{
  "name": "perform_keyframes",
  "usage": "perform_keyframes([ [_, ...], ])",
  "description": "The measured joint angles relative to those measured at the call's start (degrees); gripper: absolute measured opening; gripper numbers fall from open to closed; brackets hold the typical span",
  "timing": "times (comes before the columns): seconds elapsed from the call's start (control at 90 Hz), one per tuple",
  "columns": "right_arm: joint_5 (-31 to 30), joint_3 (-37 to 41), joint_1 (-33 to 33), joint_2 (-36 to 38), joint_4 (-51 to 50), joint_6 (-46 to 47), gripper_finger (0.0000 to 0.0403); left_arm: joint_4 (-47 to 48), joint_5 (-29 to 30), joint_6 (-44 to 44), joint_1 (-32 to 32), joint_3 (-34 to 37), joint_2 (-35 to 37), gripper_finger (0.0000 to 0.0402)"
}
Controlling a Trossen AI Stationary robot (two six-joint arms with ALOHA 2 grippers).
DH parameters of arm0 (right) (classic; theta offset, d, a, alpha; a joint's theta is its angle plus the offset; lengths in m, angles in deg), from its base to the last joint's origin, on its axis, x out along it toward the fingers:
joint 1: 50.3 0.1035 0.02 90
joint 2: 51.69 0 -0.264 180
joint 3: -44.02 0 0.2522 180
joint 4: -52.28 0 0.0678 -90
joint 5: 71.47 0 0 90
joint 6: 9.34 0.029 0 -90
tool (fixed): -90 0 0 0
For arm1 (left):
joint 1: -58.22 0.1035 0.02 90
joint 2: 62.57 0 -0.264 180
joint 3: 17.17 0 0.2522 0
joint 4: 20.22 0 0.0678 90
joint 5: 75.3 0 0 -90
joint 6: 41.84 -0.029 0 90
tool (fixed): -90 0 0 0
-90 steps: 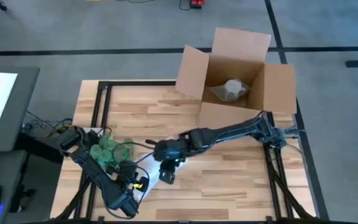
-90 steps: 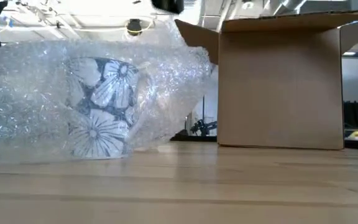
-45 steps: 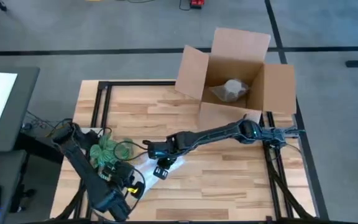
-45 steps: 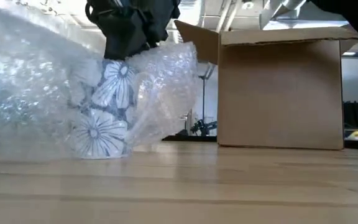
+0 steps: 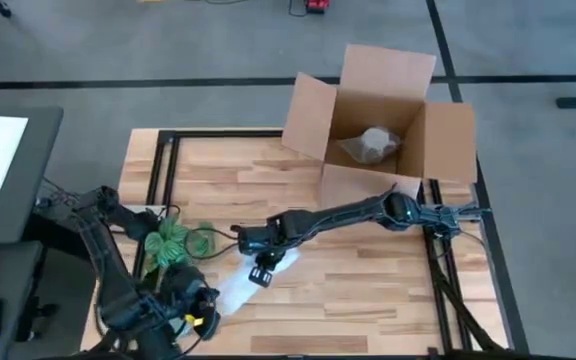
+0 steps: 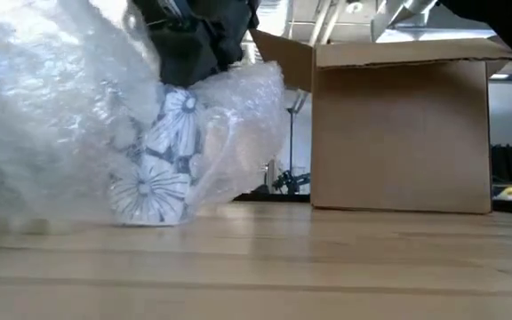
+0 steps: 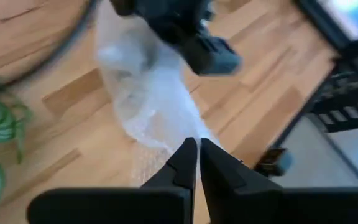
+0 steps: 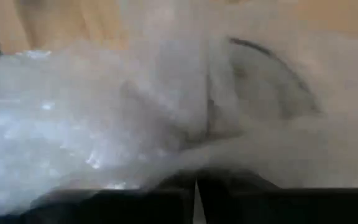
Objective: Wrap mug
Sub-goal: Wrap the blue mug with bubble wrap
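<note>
The mug [image 6: 156,160], pale with a flower pattern, stands on the table under clear bubble wrap [image 6: 52,107]. Its round rim [image 8: 266,81] shows through the wrap in the right wrist view. In the high view the mug is hidden under my right gripper [image 5: 260,266], which is shut on the wrap right above it. My left gripper [image 5: 208,300], nearer the table's front left, is shut on the wrap's near end [image 7: 166,118]. The wrap [image 5: 236,283] runs between the two grippers. My left gripper pinches the bubble wrap's near edge [image 7: 190,142] between its two fingertips, coming level from the table's near left. The wrap runs away from the fingers toward the mug and rises clear of the table. My right gripper comes from above onto the wrap over the mug's top [image 8: 191,155]. The wrap itself hides the fingertips, so I cannot tell which part it has.
An open cardboard box [image 5: 378,130] stands at the far right with a wrapped item [image 5: 373,145] inside. A leafy green plant lies left of the mug, close to my left arm. Bare wood lies along the near right.
My right gripper has gone a little toward the table's left, bringing the wrap over the mug's top, then stayed there. My left gripper has drawn back toward the near left edge with the wrap's end; the wrap on that side has risen and the mug now leans slightly.
</note>
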Motion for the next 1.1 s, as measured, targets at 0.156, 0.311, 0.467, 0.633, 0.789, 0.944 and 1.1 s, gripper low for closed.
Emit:
perform_keyframes([
  [0.156,-0.2,-3.1,-0.5,2.7,-5.6,0.5,0.0,-0.3,1.0,0.1,-1.3,-0.5,-0.1,0.0],
  [0.311,0.5,-4.8,-0.1,2.8,-8.0,2.4,0.0,-0.4,1.6,1.1,-2.0,-0.5,-0.1,0.0],
  [0.467,0.3,-4.0,0.6,2.3,-1.1,2.5,0.0,-0.8,1.7,1.3,-2.0,-0.5,-0.1,0.0],
  [0.633,-3.3,-3.7,0.6,-2.8,-0.6,1.8,0.0,-1.7,1.9,1.4,-2.0,-0.5,-0.1,0.0],
  [0.789,-4.5,-4.2,0.6,-6.2,-0.7,0.1,0.0,-2.9,1.9,1.4,-2.0,-0.5,-0.1,0.0],
  [0.944,-4.8,-4.2,0.7,-7.9,-1.2,-1.5,0.0,-3.3,1.8,2.6,-2.0,-0.5,-0.1,0.0],
  [1.1,-4.9,-4.1,0.7,-5.8,-1.7,-1.5,0.0,-4.2,1.7,2.6,-2.0,-0.5,-0.1,0.0],
])
